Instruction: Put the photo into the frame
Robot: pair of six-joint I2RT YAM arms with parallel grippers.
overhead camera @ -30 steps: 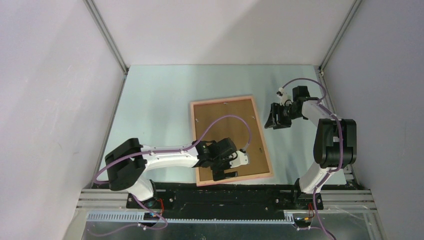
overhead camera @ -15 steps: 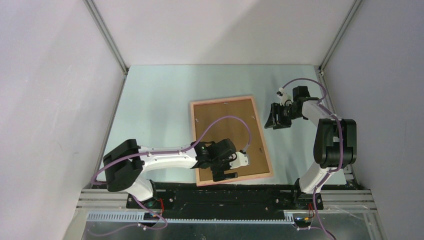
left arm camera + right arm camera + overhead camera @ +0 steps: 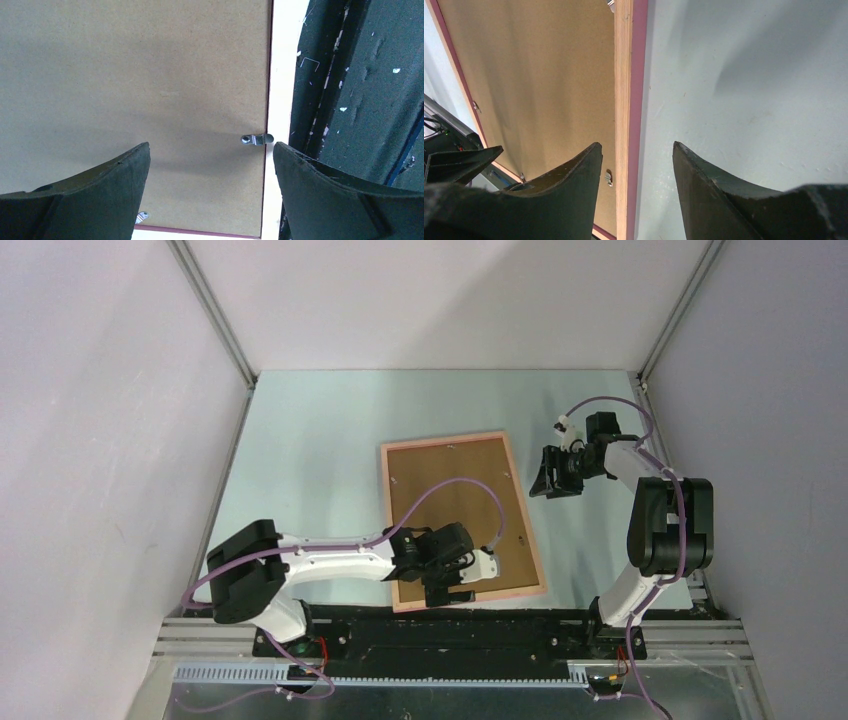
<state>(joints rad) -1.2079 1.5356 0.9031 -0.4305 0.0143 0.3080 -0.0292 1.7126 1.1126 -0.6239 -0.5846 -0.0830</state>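
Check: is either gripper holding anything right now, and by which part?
Nothing held: left gripper open over the backing board; right gripper open beside the frame.

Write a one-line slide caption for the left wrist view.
Open left gripper above the brown backing board set in the frame, a metal clip at the board's edge.

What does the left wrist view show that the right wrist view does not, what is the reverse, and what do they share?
Left wrist only: a scuffed black strip flecked with white beside the thin pink-edged wooden frame. Right wrist only: a broad stretch of pale green table. Both: the frame, the plain brown backing board inside it and small metal clips.
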